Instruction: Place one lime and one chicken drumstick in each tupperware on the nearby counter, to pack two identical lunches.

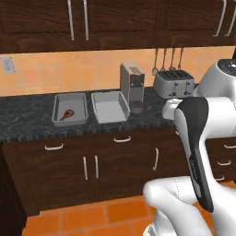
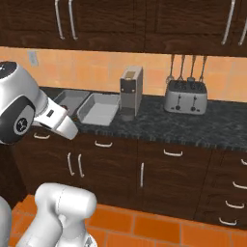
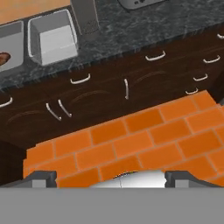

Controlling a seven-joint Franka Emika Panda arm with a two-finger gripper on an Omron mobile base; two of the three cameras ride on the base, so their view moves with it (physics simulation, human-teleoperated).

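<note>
Two grey trays are sitting side by side on the dark marbled bench (image 1: 27, 120), left of centre in the left base view. The left tray (image 1: 70, 109) is holding a brown drumstick (image 1: 67, 114), lying near its middle. The right tray (image 1: 109, 106) is lying just beside it, their rims close together, and its floor is bare. A tall grey boxy appliance (image 1: 132, 87) is standing just right of the right tray, and a silver toaster (image 1: 174, 83) is sitting further right against the orange tiled wall.

In the right base view the same trays are appearing at centre left, with the appliance (image 2: 130, 92) between the right tray (image 2: 100, 109) and the toaster (image 2: 185, 96); the arm's white casing is covering part of the left tray (image 2: 71, 100).

In the hand view the gripper (image 3: 110, 177) is pointing down at the orange brick floor (image 3: 144, 135), its two dark fingertips (image 3: 41, 177) standing wide apart at the bottom of the frame, released and grasping nothing. The bench is running across the top of this frame above dark cabinet doors (image 3: 105, 94), with the right tray (image 3: 52, 37) at upper left and the drumstick (image 3: 3, 58) showing at the left edge.
</note>
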